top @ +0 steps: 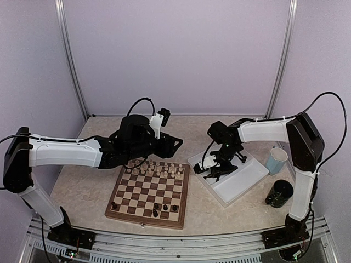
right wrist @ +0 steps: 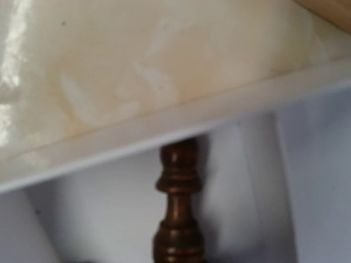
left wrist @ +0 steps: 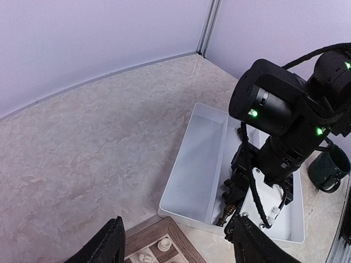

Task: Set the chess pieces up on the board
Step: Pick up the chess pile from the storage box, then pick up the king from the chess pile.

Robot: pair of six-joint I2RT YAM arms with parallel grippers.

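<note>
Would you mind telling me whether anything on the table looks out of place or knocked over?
Nothing stands out. The board is only partly set: pale pieces crowd its far rows, a few dark pieces stand near its front edge, none visibly toppled.

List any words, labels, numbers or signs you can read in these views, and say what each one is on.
None can be read.
The board, the white tray, the pale cup and the dark mug show no print.
The dark chess piece in the right wrist view is plain turned wood.
The green dots on the right arm are lights, not signs.
</note>
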